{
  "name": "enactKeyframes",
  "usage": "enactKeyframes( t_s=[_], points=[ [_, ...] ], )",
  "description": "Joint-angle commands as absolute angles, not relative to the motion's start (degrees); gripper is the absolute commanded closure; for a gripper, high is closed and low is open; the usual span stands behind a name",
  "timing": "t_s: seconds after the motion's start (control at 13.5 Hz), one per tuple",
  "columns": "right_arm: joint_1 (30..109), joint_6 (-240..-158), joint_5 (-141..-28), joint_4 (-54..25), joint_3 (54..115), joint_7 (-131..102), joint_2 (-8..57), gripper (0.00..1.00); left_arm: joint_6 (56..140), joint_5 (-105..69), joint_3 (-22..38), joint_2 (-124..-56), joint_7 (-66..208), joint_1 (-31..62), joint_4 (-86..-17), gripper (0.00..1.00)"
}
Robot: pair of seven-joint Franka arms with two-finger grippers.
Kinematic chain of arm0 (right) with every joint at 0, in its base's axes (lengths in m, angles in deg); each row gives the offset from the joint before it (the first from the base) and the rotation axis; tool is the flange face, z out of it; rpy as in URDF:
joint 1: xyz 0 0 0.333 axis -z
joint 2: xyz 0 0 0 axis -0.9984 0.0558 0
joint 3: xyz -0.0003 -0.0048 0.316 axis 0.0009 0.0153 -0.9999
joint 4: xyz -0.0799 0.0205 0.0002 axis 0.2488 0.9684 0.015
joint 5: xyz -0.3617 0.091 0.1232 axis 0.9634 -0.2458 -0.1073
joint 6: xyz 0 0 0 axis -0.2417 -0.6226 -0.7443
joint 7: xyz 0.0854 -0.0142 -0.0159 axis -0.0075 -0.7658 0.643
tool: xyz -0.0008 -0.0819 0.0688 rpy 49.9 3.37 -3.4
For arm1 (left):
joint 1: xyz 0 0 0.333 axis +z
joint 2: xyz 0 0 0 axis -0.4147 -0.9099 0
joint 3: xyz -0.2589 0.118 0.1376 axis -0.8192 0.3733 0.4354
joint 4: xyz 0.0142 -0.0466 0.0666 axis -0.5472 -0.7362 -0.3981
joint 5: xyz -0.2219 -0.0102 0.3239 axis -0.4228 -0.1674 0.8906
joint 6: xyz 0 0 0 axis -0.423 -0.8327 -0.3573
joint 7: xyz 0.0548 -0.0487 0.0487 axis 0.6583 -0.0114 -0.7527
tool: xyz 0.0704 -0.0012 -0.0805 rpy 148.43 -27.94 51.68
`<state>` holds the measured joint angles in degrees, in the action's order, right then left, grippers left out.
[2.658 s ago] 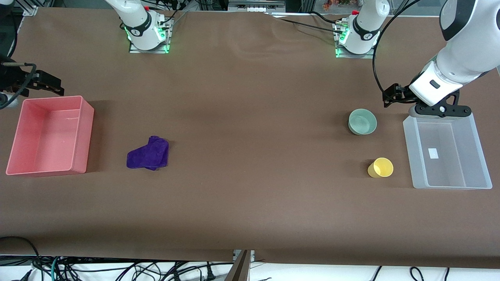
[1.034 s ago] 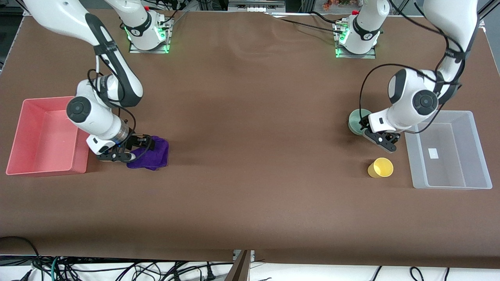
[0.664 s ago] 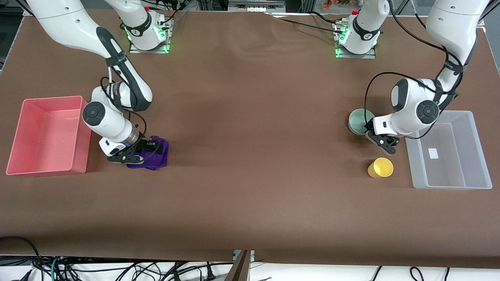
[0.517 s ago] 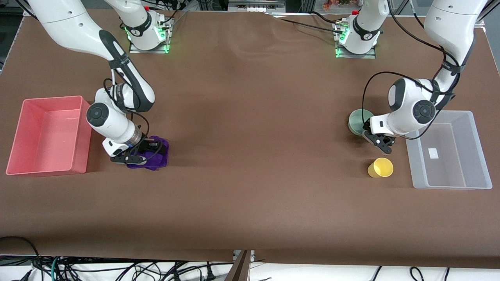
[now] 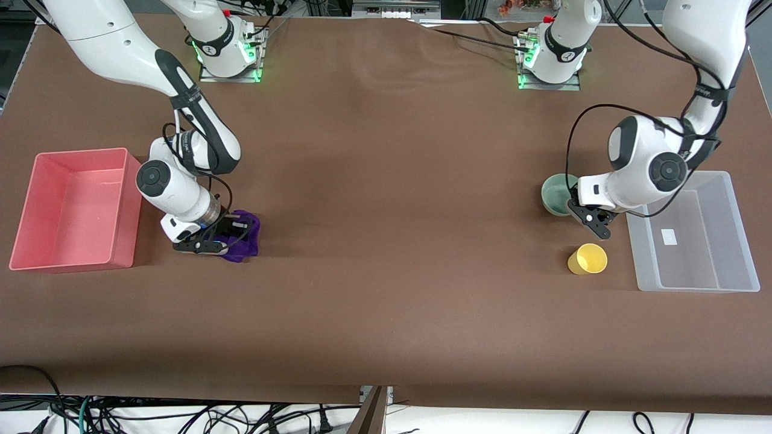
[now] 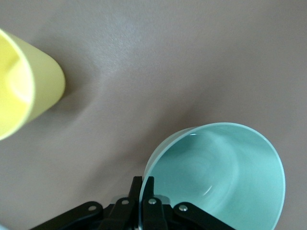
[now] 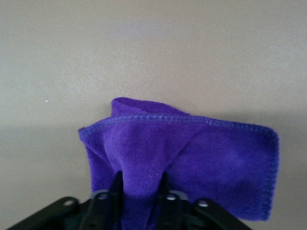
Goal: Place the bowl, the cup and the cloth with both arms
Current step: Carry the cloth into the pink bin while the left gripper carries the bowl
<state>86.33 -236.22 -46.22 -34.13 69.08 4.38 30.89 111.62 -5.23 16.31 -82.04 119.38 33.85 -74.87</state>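
Observation:
The pale mint-green bowl [image 5: 555, 194] is near the clear bin. My left gripper [image 5: 576, 206] is shut on its rim on the clear bin's side. In the left wrist view the two fingers pinch the rim of the bowl [image 6: 216, 177], one inside and one outside, at my left gripper [image 6: 144, 184], and the bowl looks tilted. The yellow cup [image 5: 587, 259] stands upright nearer the front camera, free, and also shows in the left wrist view [image 6: 24, 96]. My right gripper [image 5: 224, 234] is closing on a fold of the purple cloth [image 5: 244, 235]. In the right wrist view the cloth [image 7: 201, 153] bunches between the fingers of my right gripper [image 7: 140, 187].
A pink bin [image 5: 129, 205] stands at the right arm's end of the table, beside the cloth. A clear plastic bin [image 5: 639, 241] stands at the left arm's end, beside the bowl and cup. Brown table covering lies between them.
Both arms came down from beside their bins. My right gripper is closing on the cloth and bunching it. My left gripper has closed on the bowl's rim, and the bowl has shifted slightly.

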Motion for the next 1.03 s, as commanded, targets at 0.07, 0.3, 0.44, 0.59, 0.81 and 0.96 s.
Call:
enactKeyframes(
  t_s=[0.07,0.3,0.44,0.59,0.81,0.96],
  points=[
    [86.9,-223.9,-46.0,-30.3,69.3,1.3,25.1,1.00,93.5,-5.4,16.1,-81.0,120.7,34.3,-60.3,1.00],
    [89.8,-203.7,-46.1,-22.4,71.8,-11.4,19.6,1.00,89.4,-4.8,16.4,-81.9,127.6,40.3,-54.0,1.00],
    [90.0,-197.2,-46.1,-20.3,77.7,-22.3,17.1,1.00,89.6,-4.5,16.4,-84.8,132.9,44.9,-50.0,1.00],
    [90.0,-191.9,-46.1,-19.9,84.1,-32.0,15.3,1.00,91.0,-4.4,16.6,-89.8,135.8,50.2,-46.5,1.00],
    [90.9,-188.8,-46.0,-20.0,91.0,-41.7,14.5,1.00,97.9,-4.5,16.6,-97.2,141.0,56.4,-44.7,1.00],
    [91.4,-189.5,-46.0,-20.5,94.6,-45.5,15.7,1.00,101.7,-4.5,16.5,-101.3,141.6,59.6,-44.9,1.00]
  ],
)
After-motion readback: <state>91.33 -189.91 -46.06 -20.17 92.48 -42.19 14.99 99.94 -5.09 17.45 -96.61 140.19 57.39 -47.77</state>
